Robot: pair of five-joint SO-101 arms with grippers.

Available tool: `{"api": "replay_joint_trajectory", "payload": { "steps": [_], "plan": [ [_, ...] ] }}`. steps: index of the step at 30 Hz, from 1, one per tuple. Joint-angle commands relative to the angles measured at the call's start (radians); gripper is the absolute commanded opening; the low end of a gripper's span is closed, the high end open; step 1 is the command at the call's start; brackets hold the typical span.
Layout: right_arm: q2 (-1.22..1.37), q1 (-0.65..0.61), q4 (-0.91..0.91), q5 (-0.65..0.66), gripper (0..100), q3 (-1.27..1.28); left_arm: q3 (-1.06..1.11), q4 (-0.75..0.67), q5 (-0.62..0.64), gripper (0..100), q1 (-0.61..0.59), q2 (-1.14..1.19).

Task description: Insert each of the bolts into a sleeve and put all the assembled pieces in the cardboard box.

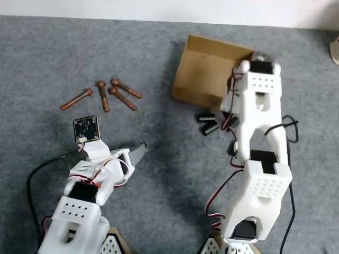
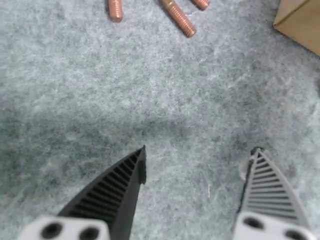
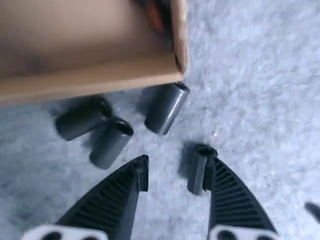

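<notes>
Several copper bolts [image 1: 103,95] lie in a loose fan at the back left of the grey carpet; their ends [image 2: 178,19] show ahead of my left gripper [image 2: 200,150]. That gripper is open and holds nothing, low over bare carpet [image 1: 139,150]. The cardboard box [image 1: 209,71] stands at the back right. Several dark sleeves [image 3: 111,142] lie along its near wall [image 3: 90,80]. My right gripper [image 3: 177,162] hangs open over them, and one sleeve [image 3: 199,169] lies on the carpet below the tip of one finger. Two sleeves [image 1: 208,123] show beside the right arm.
A box corner [image 2: 300,22] lies off to one side of the left gripper. Something reddish-brown [image 3: 155,15] lies blurred inside the box. The right arm [image 1: 257,111] covers the box's near right corner. A small circuit board [image 1: 86,128] sits on the left arm.
</notes>
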Motion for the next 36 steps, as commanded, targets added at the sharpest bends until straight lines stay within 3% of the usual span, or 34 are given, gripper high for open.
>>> {"api": "replay_joint_trajectory", "payload": {
  "steps": [1,8,19,30,35,36],
  "plan": [
    [-0.027,-0.01,-0.108,-0.012,17.0,0.077,-0.002,-0.02,-0.006,31,-0.002,-0.018],
    [-0.025,-0.012,-0.237,-0.017,17.0,0.131,-0.002,-0.02,-0.006,31,-0.002,-0.018],
    [-0.021,-0.01,-0.335,-0.153,17.0,0.162,-0.002,-0.02,-0.006,31,-0.002,-0.018],
    [-0.021,-0.001,-0.53,-0.241,16.6,0.377,-0.002,-0.02,-0.006,31,-0.002,-0.018],
    [-0.021,0.025,-0.533,-0.267,0.0,0.386,-0.002,-0.02,-0.006,31,-0.004,-0.018],
    [-0.021,0.031,-0.533,-0.269,1.1,0.386,-0.002,-0.02,-0.006,31,-0.004,-0.018]
  ]
}}
